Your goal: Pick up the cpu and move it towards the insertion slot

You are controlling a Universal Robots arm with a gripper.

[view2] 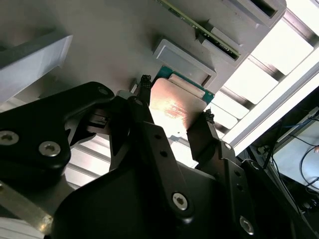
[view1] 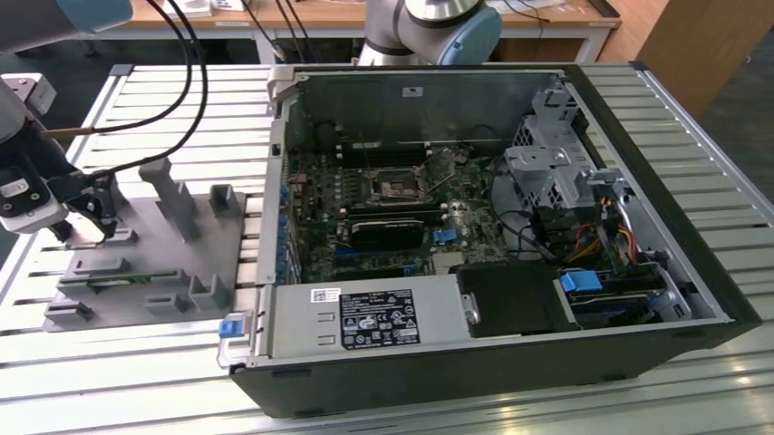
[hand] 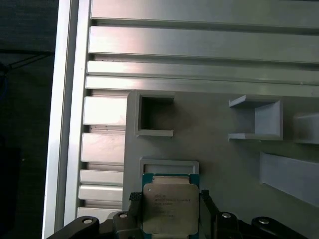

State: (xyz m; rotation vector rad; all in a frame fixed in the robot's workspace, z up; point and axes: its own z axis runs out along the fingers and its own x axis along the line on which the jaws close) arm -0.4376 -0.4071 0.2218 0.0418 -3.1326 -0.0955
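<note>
End effector (hand: pixel 169 197) grips the cpu (hand: pixel 168 208) flat, metal top up.

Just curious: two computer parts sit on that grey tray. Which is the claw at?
The square silvery chip, with the gripper right around it; the long green memory stick lies apart.

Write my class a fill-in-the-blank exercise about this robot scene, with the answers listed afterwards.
1. The gripper is shut on the ___.
2. It is over a plastic fixture whose colour is ___.
3. The insertion slot sits inside the open computer ___.
Missing words: cpu; grey; case.
</note>
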